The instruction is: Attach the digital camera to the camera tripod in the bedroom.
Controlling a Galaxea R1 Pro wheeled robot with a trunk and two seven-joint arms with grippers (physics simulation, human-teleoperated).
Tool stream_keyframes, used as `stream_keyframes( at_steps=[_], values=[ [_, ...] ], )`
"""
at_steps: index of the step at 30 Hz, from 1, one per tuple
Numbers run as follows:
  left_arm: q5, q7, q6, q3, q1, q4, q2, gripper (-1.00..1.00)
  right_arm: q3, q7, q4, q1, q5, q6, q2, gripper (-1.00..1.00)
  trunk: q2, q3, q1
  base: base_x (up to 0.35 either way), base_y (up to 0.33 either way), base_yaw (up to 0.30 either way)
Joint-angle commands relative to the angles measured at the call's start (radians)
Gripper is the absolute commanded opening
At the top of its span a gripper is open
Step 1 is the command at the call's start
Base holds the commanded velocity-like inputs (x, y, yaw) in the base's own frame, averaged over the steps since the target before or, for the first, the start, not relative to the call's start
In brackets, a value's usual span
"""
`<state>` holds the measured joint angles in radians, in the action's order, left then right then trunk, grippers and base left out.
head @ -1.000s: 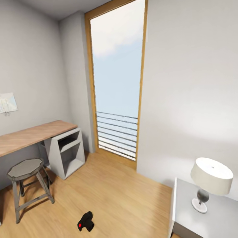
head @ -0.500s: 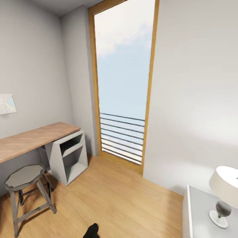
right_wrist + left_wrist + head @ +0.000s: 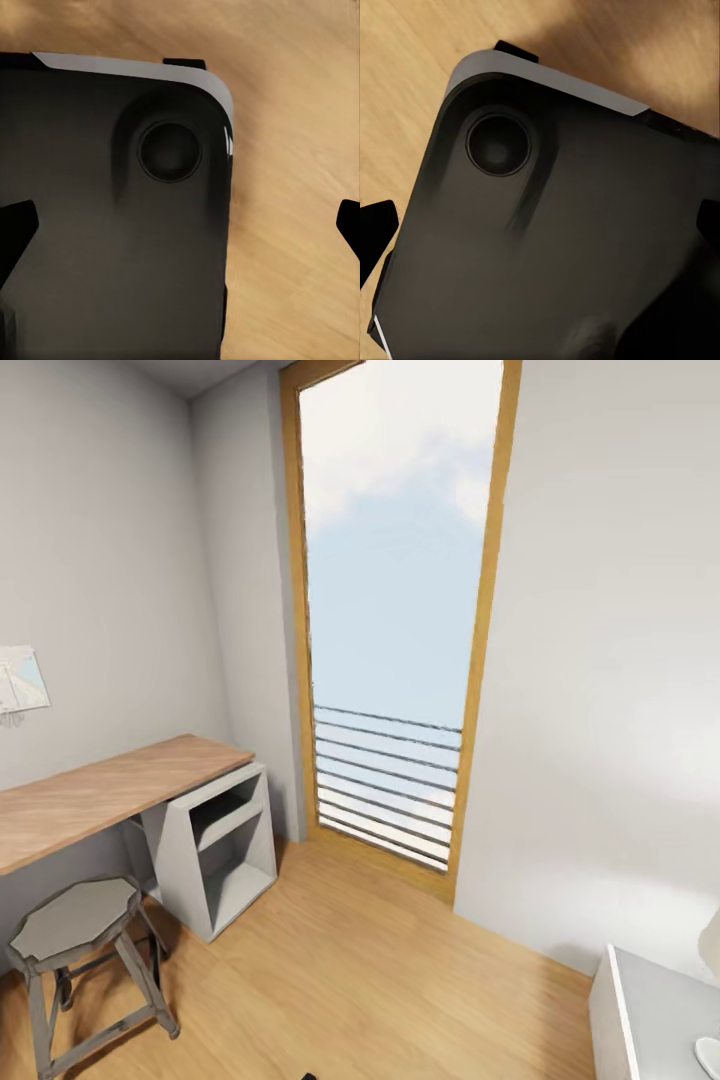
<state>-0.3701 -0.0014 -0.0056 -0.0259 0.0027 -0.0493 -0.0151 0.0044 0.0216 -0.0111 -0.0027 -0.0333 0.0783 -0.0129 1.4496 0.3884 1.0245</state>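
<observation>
The robot's base is a matte black slab with rounded corners and a thin silver-grey rim. A round recessed disc sits near each corner. Black fingertips are blunt, pointed wedges.

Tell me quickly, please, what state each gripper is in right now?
Left gripper: open, fingertips spread wide, holding nothing, above the robot's dark base.
Right gripper: open, fingertips apart, holding nothing, over the base and wood floor.

window | desk | stool | wood floor
</observation>
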Motion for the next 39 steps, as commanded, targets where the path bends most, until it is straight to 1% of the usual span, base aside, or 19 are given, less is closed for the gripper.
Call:
stream_keyframes(
  at_steps=[1, 9, 13, 31, 39],
  values=[
    [-0.004, 0.000, -0.001, -0.002, 0.000, -0.001, 0.000, 1.00, 0.000, 0.003, -0.001, 0.000, -0.004, 0.005, 0.000, 1.00, 0.000, 0.001, 0.000, 0.210, 0.263, 0.000],
    [-0.006, 0.000, -0.001, -0.002, 0.000, -0.001, -0.001, 1.00, 0.001, 0.002, -0.001, 0.000, -0.003, 0.005, -0.001, 1.00, 0.000, 0.001, 0.000, 0.177, 0.276, 0.000],
    [-0.007, 0.000, -0.001, -0.002, 0.000, -0.001, -0.002, 1.00, 0.000, 0.002, -0.001, 0.000, -0.001, 0.006, -0.003, 1.00, 0.000, 0.001, 0.000, 0.066, 0.161, 0.000],
    [-0.007, 0.001, -0.001, -0.003, 0.000, -0.001, -0.002, 1.00, -0.009, 0.003, -0.001, 0.000, 0.008, 0.022, -0.005, 1.00, 0.000, 0.001, 0.000, 0.005, 0.013, -0.004],
    [-0.007, 0.001, -0.001, -0.003, 0.000, -0.001, -0.002, 1.00, -0.009, 0.002, -0.001, 0.000, 0.006, 0.029, -0.004, 1.00, 0.000, 0.001, 0.000, 0.000, 0.000, -0.158]
  ],
)
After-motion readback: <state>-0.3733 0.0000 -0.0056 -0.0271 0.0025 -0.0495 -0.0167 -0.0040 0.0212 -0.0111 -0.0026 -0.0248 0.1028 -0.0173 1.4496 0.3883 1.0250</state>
